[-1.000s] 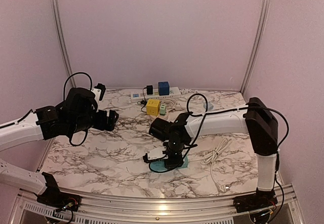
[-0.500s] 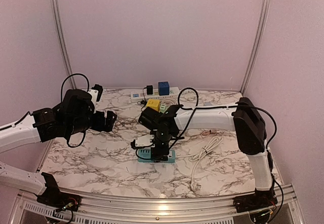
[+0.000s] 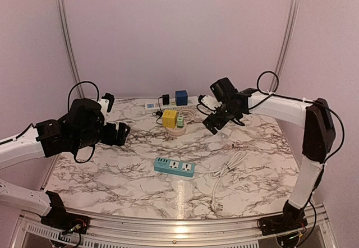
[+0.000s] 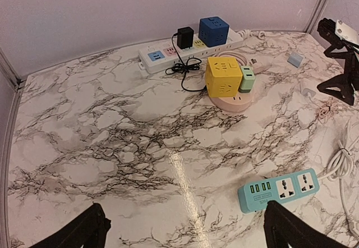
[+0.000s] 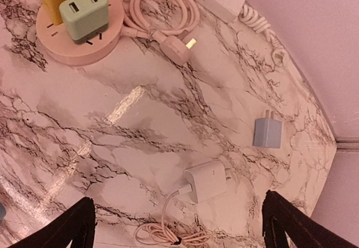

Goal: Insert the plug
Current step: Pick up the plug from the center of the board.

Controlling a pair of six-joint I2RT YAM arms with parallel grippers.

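A white plug (image 5: 206,182) with a coiled pinkish cable (image 5: 168,235) lies flat on the marble table, directly under my right gripper (image 5: 178,217), which hovers open above it with nothing between its fingers. A small blue-grey plug (image 5: 266,132) lies a little beyond it. The teal power strip (image 3: 174,166) rests at the front centre, its white cord (image 3: 227,169) trailing right. My left gripper (image 3: 120,131) hangs open over the left of the table, well short of the teal power strip (image 4: 279,190). The right gripper (image 3: 217,122) is over the back right.
A long white power strip (image 3: 171,104) with a blue cube (image 3: 180,96) and black adapter lies along the back wall. A yellow cube (image 3: 169,117) and green adapter (image 5: 85,13) sit on a round pink socket base (image 5: 78,49), whose pink cable (image 5: 162,15) coils beside it.
My right gripper opened, left the teal power strip at the front centre and swung to the back right. The left arm stayed almost still.
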